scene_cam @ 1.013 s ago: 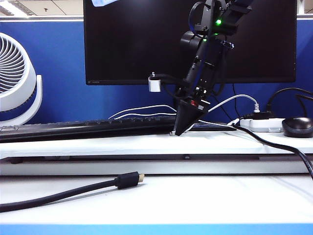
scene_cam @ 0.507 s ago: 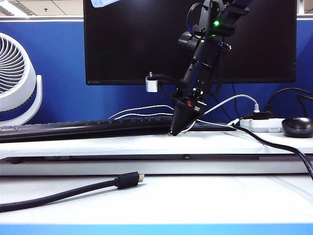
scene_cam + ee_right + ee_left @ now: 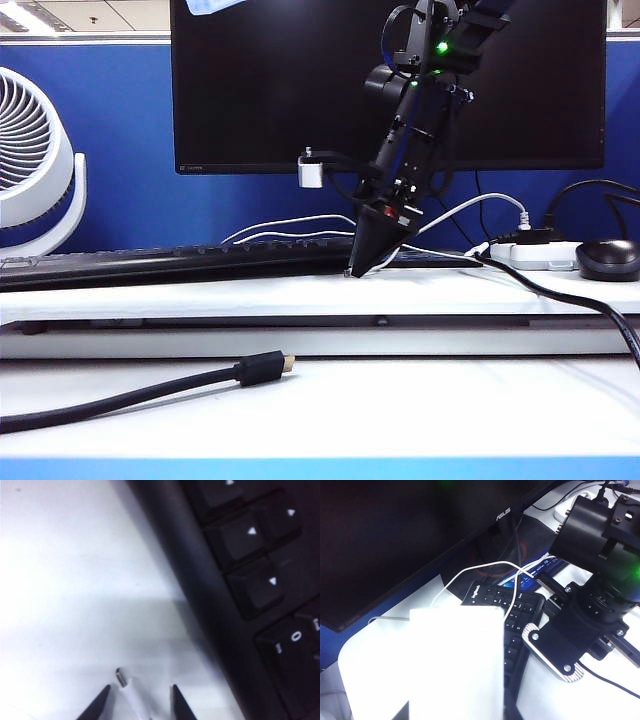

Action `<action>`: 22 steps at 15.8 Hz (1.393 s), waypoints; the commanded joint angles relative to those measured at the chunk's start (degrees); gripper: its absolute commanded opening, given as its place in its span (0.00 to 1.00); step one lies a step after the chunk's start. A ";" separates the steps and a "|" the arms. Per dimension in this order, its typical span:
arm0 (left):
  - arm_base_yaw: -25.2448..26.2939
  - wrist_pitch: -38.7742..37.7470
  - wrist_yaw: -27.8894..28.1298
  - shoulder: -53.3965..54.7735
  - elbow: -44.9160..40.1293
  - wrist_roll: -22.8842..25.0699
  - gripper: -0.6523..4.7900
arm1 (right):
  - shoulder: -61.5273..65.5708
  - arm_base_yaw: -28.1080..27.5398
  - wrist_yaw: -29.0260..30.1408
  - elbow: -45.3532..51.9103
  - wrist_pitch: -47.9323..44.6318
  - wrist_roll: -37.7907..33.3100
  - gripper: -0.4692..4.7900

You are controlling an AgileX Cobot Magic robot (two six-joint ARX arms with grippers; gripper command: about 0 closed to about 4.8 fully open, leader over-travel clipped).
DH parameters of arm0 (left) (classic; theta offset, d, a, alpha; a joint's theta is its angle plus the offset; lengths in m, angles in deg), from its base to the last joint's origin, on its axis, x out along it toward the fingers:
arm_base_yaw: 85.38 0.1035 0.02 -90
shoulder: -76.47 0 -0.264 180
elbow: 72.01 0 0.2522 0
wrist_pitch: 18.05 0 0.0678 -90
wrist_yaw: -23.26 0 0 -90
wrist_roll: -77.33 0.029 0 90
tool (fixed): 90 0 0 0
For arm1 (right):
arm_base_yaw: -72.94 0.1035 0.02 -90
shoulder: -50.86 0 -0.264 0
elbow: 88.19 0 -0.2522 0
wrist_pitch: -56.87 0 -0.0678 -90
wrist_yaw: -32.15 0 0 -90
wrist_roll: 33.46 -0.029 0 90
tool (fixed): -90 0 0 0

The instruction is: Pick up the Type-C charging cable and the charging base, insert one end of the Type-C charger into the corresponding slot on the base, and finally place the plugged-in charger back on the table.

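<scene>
Right gripper (image 3: 138, 700), frame center in the exterior view, fingers apart astride the cable (image 3: 131, 690) plug lying on the table (image 3: 70, 580) beside the keyboard (image 3: 240, 580). Left gripper (image 3: 335, 165), just left, fingers clamped on the charger block (image 3: 452, 662). Close squarely on the plug body, silver tip left clear.

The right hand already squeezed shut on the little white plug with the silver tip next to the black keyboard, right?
Not shut. In the right wrist view the right hand stands open, fingers either side of the small white silver-tipped plug lying on the white shelf beside the black keyboard.
</scene>
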 commanded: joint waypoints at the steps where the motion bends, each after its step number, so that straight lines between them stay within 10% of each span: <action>1: -0.11 1.18 -0.22 -0.42 0.35 -0.11 0.27 | 0.63 0.22 -0.28 0.44 4.57 -0.07 0.39; 22: -0.11 1.11 -0.22 -0.44 0.35 -0.13 0.27 | 0.63 0.20 -2.27 0.44 4.59 0.17 0.28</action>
